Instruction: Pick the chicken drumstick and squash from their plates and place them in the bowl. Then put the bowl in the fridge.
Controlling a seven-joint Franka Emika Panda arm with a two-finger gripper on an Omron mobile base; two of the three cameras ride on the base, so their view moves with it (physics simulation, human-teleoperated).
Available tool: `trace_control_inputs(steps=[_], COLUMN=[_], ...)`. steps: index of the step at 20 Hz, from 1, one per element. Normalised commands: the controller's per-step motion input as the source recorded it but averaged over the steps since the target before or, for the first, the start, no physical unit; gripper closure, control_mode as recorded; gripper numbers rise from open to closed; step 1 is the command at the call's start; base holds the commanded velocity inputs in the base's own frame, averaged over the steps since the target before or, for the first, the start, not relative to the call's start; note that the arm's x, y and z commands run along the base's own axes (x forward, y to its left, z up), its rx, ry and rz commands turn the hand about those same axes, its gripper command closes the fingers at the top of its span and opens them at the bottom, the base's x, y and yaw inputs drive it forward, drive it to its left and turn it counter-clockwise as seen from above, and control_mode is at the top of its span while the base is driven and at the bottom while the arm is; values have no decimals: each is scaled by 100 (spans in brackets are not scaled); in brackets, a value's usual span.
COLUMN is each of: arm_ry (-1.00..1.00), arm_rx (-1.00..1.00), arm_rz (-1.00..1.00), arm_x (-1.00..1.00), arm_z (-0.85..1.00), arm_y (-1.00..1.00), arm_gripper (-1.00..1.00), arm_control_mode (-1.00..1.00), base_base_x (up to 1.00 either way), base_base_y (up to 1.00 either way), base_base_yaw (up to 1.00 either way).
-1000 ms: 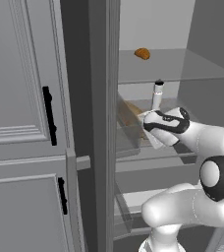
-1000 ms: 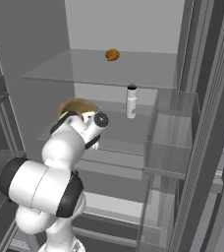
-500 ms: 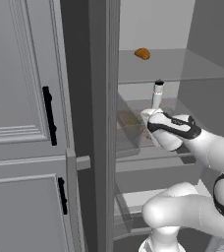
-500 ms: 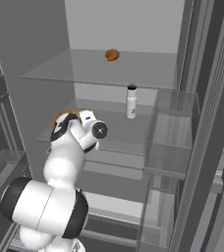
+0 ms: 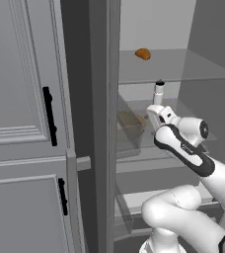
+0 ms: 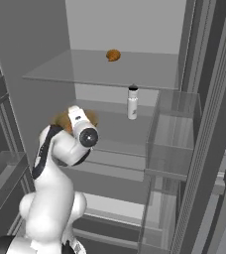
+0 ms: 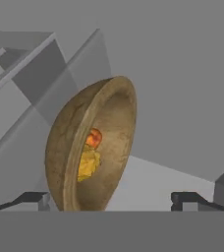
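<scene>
Bowl (image 7: 104, 147) matt brown wood; fridge (image 6: 45, 44) shelves clear glass; walls smooth matt grey.

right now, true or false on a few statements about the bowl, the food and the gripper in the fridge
1. The wooden bowl sits inside the fridge. True.
2. The gripper is clamped on the bowl's rim. False: its fingers stand wide apart, one on each side.
3. The squash and chicken drumstick lie in the bowl. True.
4. The white bottle lies on its side. False: it stands upright.
</scene>
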Motion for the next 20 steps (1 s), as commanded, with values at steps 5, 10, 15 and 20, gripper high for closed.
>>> trace_control_inputs(steps=[5, 10, 15, 20], arm_ry=[11, 20, 2, 0], arm_rx=[-10, -15, -14, -21], arm_rz=[-1, 0, 0, 0], arm_x=[-48, -49, -93, -100], arm_z=[100, 66, -21, -61], arm_y=[-9, -28, -43, -11], arm_gripper=[-100, -100, -100, -100], arm_control_mode=[-100, -100, -100, -100], base_base_x=[0, 0, 0, 0], base_base_y=[0, 0, 0, 0], base_base_yaw=[0, 0, 0, 0])
